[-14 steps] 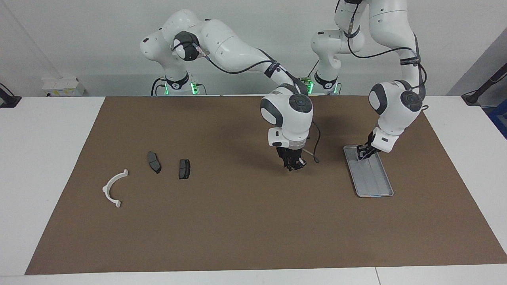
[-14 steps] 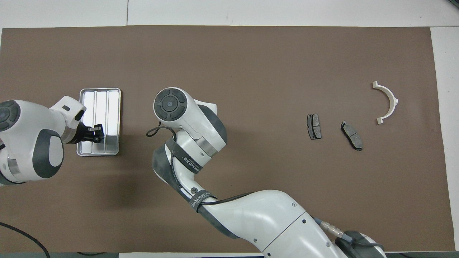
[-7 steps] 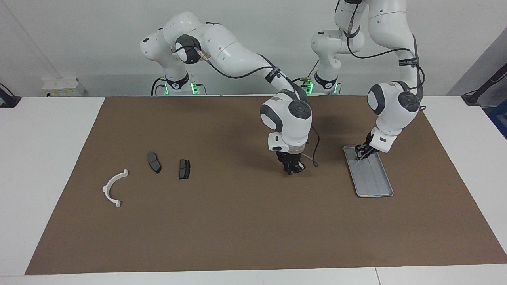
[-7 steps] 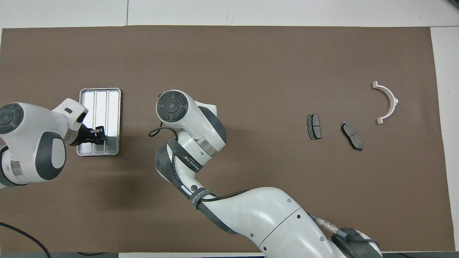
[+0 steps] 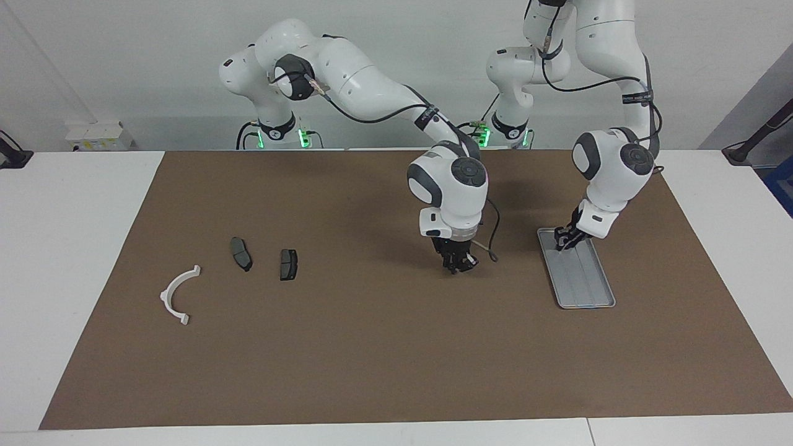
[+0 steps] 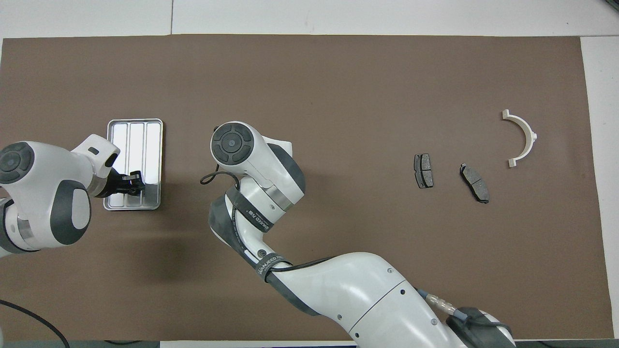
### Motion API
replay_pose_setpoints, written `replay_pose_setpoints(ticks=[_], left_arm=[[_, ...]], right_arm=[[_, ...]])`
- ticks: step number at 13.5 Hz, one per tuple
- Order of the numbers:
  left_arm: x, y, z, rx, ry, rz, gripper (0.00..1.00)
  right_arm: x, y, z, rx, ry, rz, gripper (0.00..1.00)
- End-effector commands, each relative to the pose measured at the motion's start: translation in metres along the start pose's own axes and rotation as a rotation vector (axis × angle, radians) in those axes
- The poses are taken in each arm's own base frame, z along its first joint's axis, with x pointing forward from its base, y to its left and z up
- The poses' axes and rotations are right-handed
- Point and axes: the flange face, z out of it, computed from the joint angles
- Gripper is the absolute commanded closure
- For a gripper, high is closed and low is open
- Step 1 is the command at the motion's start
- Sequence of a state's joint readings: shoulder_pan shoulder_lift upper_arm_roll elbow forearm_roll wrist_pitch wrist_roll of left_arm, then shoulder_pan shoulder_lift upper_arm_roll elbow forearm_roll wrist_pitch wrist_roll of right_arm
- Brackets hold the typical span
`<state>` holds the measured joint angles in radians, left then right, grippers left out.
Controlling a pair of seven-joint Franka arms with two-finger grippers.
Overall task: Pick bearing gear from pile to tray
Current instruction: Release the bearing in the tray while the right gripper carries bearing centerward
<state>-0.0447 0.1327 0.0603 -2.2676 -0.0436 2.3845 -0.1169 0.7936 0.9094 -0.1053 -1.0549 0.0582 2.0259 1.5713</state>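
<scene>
The pile lies toward the right arm's end of the mat: a white curved arc (image 5: 176, 294) (image 6: 522, 137) and two dark grey brake pads (image 5: 240, 253) (image 5: 288, 264) (image 6: 423, 170) (image 6: 474, 182). No black rings show. The silver-grey tray (image 5: 585, 282) (image 6: 135, 133) lies toward the left arm's end. My right gripper (image 5: 455, 265) hangs low over the bare mat between pile and tray; in the overhead view its own wrist (image 6: 232, 142) hides it. My left gripper (image 5: 562, 240) (image 6: 130, 181) is down at the tray's end nearer to the robots.
A brown mat (image 5: 372, 347) covers most of the white table (image 5: 68, 248). A loose black cable (image 5: 492, 248) hangs beside the right wrist. The right arm stretches across the mat's near-robot half in the overhead view (image 6: 338, 290).
The right gripper has come down a little over the mat. The left gripper has shifted slightly at the tray's end. The pile and tray have not moved.
</scene>
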Motion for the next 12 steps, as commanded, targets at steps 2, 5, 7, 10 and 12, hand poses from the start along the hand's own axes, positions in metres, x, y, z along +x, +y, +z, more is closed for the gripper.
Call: replay_pose_setpoints(ticks=[2,5,7,10,12], left_arm=[[0.001,0.001,-0.013,-0.003,0.032,0.003,0.1],[0.015,0.007,-0.026,-0.005,0.034,-0.019,0.02],[0.027,0.027,-0.04,-0.007,0.026,-0.055,0.0],[0.026,0.102,-0.055,-0.022,0.049,-0.153,0.0],[0.03,0.154,-0.067,-0.029,0.054,-0.236,0.01]], right_arm=[[0.005,-0.002,-0.003,0.013,0.002,0.017,0.0],[0.036,0.001,-0.042,0.003,-0.013,0.027,0.0],[0.065,0.006,-0.082,0.011,-0.026,0.001,0.0],[0.124,0.024,-0.156,0.038,-0.022,-0.155,0.0],[0.172,0.045,-0.199,0.039,-0.017,-0.334,0.0]])
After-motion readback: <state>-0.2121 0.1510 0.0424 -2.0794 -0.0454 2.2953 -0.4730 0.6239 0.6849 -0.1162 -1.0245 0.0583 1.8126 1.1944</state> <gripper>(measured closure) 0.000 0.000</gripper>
